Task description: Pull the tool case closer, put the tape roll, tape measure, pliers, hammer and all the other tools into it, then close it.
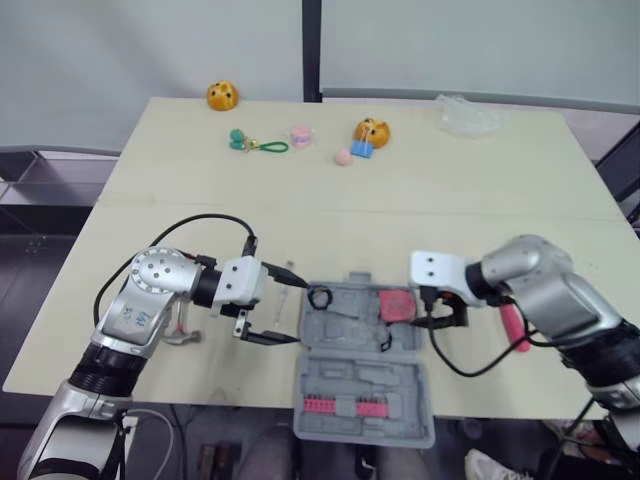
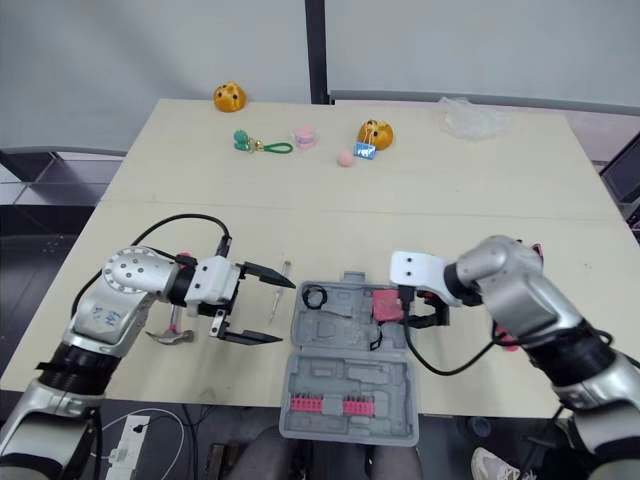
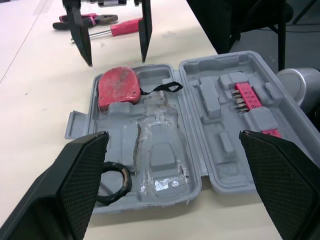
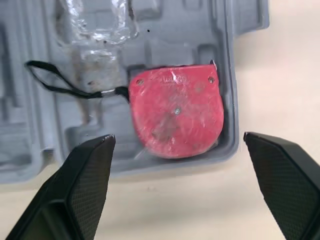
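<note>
Lying open at the near edge of the desk [image 1: 150,200], the tool case [image 1: 365,365] is a grey moulded plastic shell with two hinged halves spread flat. The half nearer the robot appears to reach past the desk's front edge and carries a row of pink bits [image 1: 350,407]. The farther half has shaped recesses, some lined with crumpled clear film. The tape measure [image 4: 175,115] is a red, rounded body with scuffed faces and a black wrist loop. It sits in the far-right corner recess of that half. The tape roll [image 3: 112,182] is a small black ring resting in the far-left corner of the same half. The left end effector [image 2: 285,312] stands just left of the case with fingers spread wide, holding nothing. A thin metal tool [image 2: 280,285] lies on the desk between it and the case. The right end effector [image 3: 117,61] is over the tape measure with its fingers well apart on either side, gripping nothing. The pliers [image 3: 85,20] and a pink-handled tool [image 3: 125,26] lie on the desk to the right of the case, behind the right arm. A metal hammer head [image 2: 170,335] shows beside the left arm.
</note>
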